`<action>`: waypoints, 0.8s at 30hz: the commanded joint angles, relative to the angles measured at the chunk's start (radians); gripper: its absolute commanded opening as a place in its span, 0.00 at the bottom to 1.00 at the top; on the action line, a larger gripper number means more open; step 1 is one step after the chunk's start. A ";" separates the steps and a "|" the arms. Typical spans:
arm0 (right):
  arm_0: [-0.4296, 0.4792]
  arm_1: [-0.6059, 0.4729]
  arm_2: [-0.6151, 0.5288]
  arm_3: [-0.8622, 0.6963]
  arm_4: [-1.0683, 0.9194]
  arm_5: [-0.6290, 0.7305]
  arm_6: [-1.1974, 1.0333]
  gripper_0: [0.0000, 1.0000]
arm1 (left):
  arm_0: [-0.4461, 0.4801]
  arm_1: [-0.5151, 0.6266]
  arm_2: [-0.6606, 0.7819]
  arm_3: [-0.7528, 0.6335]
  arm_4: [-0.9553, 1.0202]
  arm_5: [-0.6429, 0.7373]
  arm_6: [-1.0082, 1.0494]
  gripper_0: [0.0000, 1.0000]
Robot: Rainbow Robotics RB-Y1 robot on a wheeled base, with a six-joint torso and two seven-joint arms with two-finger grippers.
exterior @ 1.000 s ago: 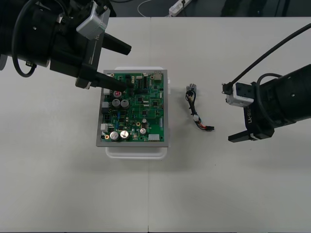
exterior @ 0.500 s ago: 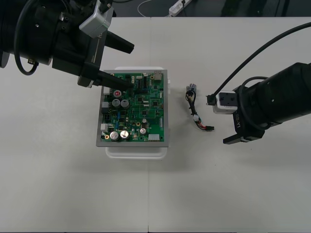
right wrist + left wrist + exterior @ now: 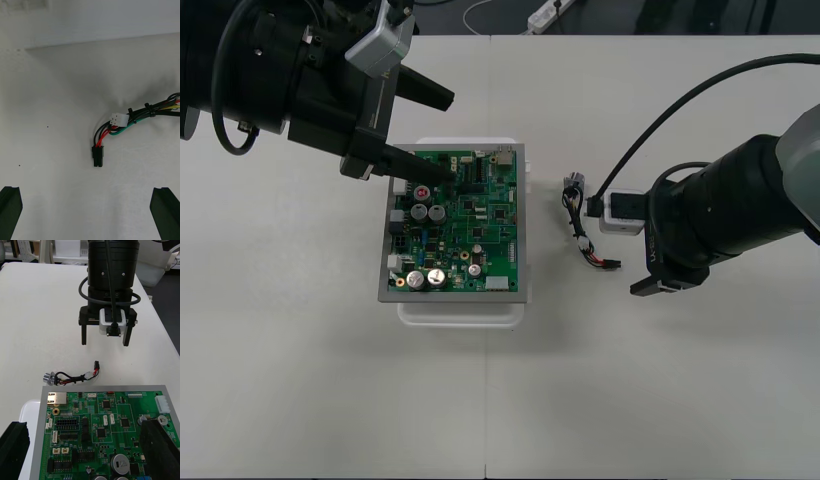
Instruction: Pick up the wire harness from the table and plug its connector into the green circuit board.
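The green circuit board [image 3: 455, 225] sits on its white base [image 3: 460, 312] at mid-table. To its right the wire harness [image 3: 580, 225] lies loose on the table, its round metal socket [image 3: 573, 185] at the far end and its black plug [image 3: 612, 264] at the near end. My right gripper [image 3: 625, 250] hovers open just right of the plug. In the right wrist view the plug [image 3: 98, 156] lies ahead of the right gripper [image 3: 88, 221], in line with the gap between its wide-apart fingers. My left gripper [image 3: 442, 138] stands open over the board's far left corner.
From the left wrist view, the harness [image 3: 73, 377] lies between the board [image 3: 108, 423] and the other gripper [image 3: 106, 343]. A white connector [image 3: 119, 120] sits partway along the wires. Bare table surrounds the board in front and to the right.
My right arm has come down toward the table, closing in on the harness's plug end. The left arm has shifted only slightly; the harness has not moved.
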 commanded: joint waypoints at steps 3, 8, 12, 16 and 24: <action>-0.069 -0.032 0.088 -0.026 0.091 -0.004 -0.046 1.00 | -0.049 -0.018 -0.015 -0.032 -0.003 0.043 0.059 0.86; -0.075 -0.032 0.108 -0.026 0.118 -0.004 -0.046 1.00 | -0.049 -0.020 -0.015 -0.032 -0.003 0.043 0.059 0.86; -0.078 -0.032 0.124 -0.001 0.134 -0.004 -0.048 1.00 | -0.047 -0.018 -0.015 -0.032 -0.003 0.043 0.059 0.86; -0.079 -0.026 0.137 0.017 0.164 -0.004 -0.054 1.00 | -0.049 -0.020 -0.015 -0.032 -0.006 0.043 0.059 0.86; -0.081 -0.024 0.160 0.019 0.209 -0.004 -0.071 1.00 | -0.049 -0.021 -0.015 -0.032 -0.006 0.043 0.057 0.86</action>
